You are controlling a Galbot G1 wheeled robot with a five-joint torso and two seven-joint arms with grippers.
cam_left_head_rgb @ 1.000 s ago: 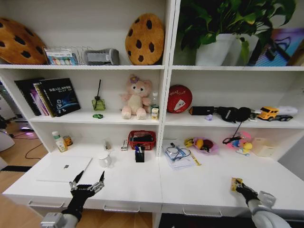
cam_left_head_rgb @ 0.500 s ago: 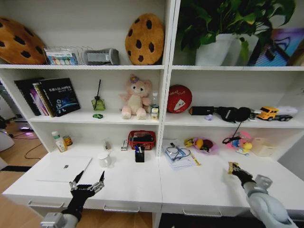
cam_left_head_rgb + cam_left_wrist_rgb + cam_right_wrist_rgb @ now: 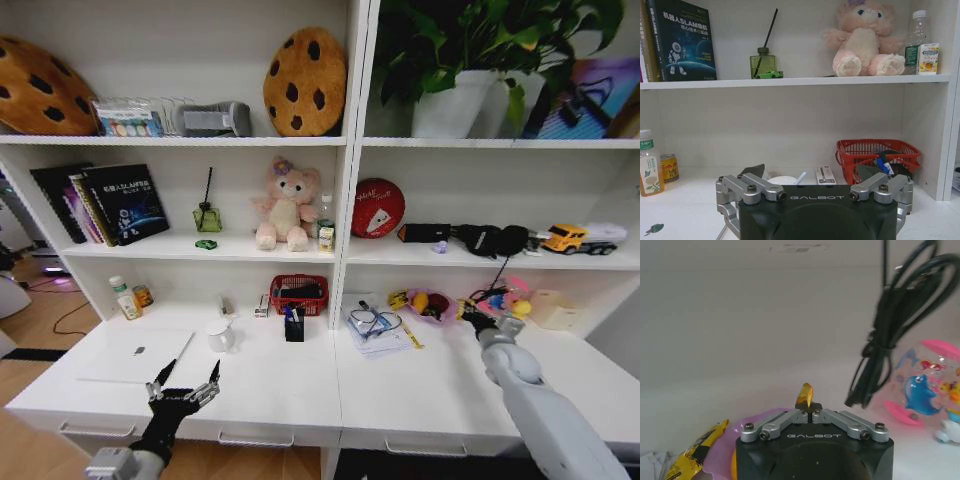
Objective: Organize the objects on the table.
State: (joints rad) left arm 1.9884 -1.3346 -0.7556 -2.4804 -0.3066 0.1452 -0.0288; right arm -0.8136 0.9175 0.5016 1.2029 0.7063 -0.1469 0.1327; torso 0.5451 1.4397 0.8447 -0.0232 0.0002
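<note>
My right gripper (image 3: 468, 312) is shut on the yellowish crumpled scrap (image 3: 805, 394), reaching over the back of the white table (image 3: 420, 395) beside a pink bowl (image 3: 432, 306). The bowl's rim (image 3: 719, 456) lies just left of the gripper in the right wrist view. On the table's left part lies the slim silver laptop (image 3: 133, 354). My left gripper (image 3: 188, 378) hovers open at the front edge, right of the laptop, holding nothing. The tiny green toy car (image 3: 206, 244) sits on the middle shelf by a green diffuser bottle (image 3: 763, 64).
A red basket (image 3: 298, 294), black pen holder (image 3: 294, 326), white mug (image 3: 221, 337), papers with glasses (image 3: 372, 328), a bottle and a yellow can line the table's back. A black cable (image 3: 887, 335) hangs close to my right gripper, beside a pink dolphin toy (image 3: 920, 390).
My right arm has carried the scrap from the table's front right corner up and back to the pink bowl. The left arm has not moved.
</note>
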